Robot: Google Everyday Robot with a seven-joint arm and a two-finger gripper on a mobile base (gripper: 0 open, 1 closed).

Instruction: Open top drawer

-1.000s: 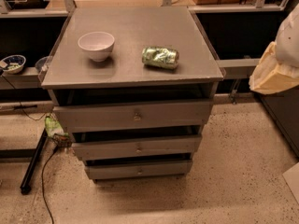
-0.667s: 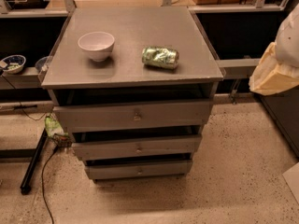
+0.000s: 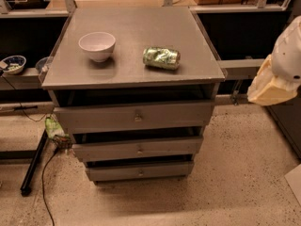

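Observation:
The top drawer (image 3: 103, 118) is the widest grey front of the three, just under the cabinet top, with a small metal knob (image 3: 138, 117) at its centre. A dark gap shows between its upper edge and the cabinet top. My gripper (image 3: 272, 87) is at the right edge of the view, a cream-coloured part under the white arm, level with the cabinet top. It is well to the right of the drawer and touches nothing.
On the cabinet top (image 3: 136, 51) stand a white bowl (image 3: 97, 45) and a crushed green can (image 3: 162, 58). Two narrower drawers (image 3: 108, 149) sit below. A black cable and a pole (image 3: 34, 166) lie on the floor at the left. Dark shelving runs behind.

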